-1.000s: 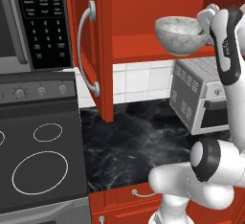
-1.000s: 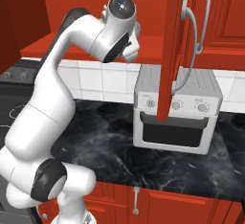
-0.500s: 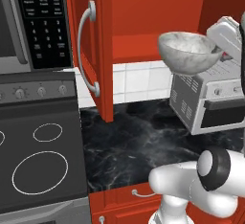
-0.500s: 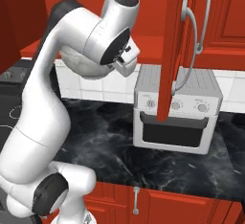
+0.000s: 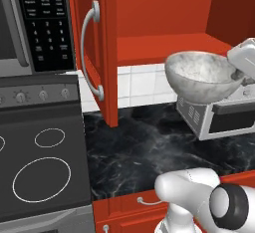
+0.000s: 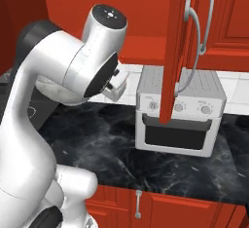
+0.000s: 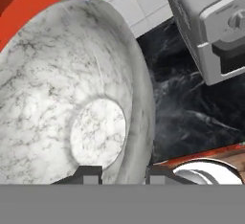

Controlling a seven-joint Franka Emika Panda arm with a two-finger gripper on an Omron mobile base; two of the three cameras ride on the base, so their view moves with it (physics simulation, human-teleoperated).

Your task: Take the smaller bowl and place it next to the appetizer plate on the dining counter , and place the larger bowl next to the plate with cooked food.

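While the white jointed robot arm (image 6: pixel 63 76) bends high over the black marble-patterned kitchen worktop (image 5: pixel 149 152), it fills much of the right base view, its elbow raised, which I judge keeps the load clear of what stands below. Behind it hangs the red wall cabinet (image 5: pixel 164 23), whose door (image 5: pixel 97 48) with a curved grey handle stands swung out, leaving the red shelf inside open to reach. To the left sits the black glass-top stove (image 5: pixel 40 172) with white ring markings, and above it the dark microwave keypad (image 5: pixel 42 23). On the worktop, just under the cabinet, stands the boxy silver toaster oven (image 6: pixel 180 112) with a dark glass door.

Smaller than these is the task's thing in hand: the larger bowl (image 5: pixel 201 75), deep, grey-white and marbled like stone. It hangs in the air in front of the open cabinet, above the worktop and partly in front of the toaster oven, tilted slightly so its hollow shows. It touches no shelf or surface.

Smallest is the two-finger gripper (image 7: pixel 123 173). In the hand view its dark fingers (image 7: pixel 86 174) straddle the bowl's near rim, one inside the hollow and one outside the wall, clamped on that rim. A pinch on the thin wall suits so wide a vessel. The bowl appears to me lifted out and ready for carrying toward the dining counter.
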